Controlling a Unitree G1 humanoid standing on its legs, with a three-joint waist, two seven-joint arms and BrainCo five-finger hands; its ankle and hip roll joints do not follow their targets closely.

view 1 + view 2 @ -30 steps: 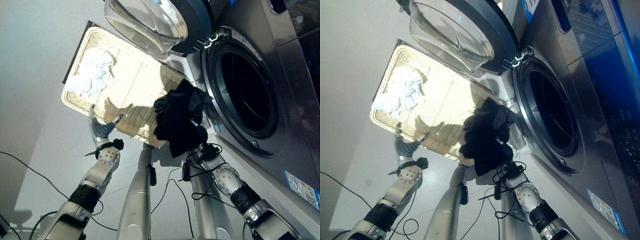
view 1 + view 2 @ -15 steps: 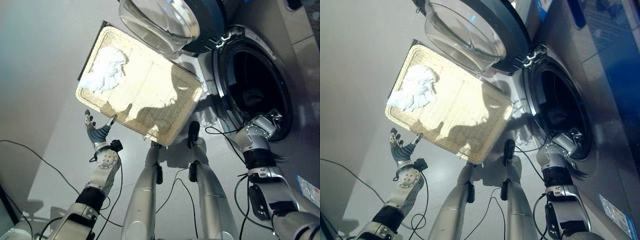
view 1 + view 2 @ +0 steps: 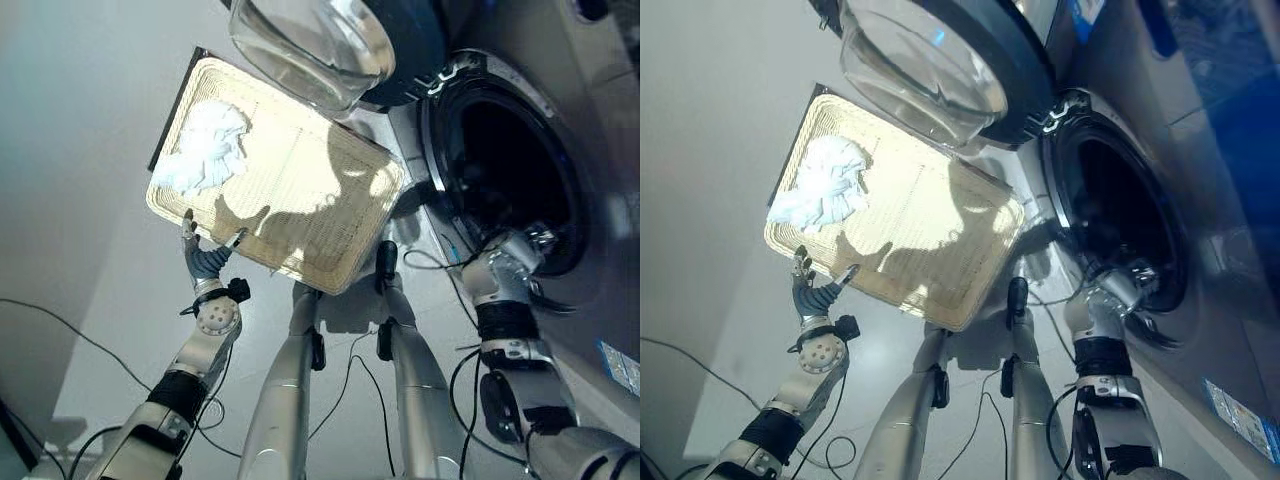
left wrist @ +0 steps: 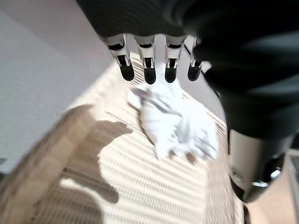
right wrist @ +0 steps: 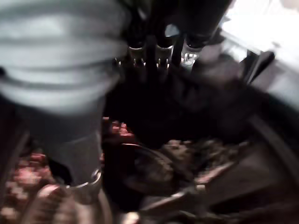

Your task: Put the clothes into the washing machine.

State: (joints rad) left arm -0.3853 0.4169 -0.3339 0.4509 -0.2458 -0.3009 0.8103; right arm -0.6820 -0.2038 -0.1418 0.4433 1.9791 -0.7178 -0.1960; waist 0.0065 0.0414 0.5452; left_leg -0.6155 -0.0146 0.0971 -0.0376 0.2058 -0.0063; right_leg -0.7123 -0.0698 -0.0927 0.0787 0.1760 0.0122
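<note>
White cloth [image 3: 205,152] in basket [image 3: 330,235], beyond open left robot hand [image 3: 203,258]

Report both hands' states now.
Left hand: open, holding nothing, at the basket's near rim.
Right hand: at the washing machine's drum opening; open.

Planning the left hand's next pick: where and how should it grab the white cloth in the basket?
Pinch the raised crumpled middle of the white cloth, coming straight down from above. It lies bunched in a loose heap at the left end of the shallow wicker basket, its folds standing up, nothing on it. The left hand hovers open at the near rim.
</note>
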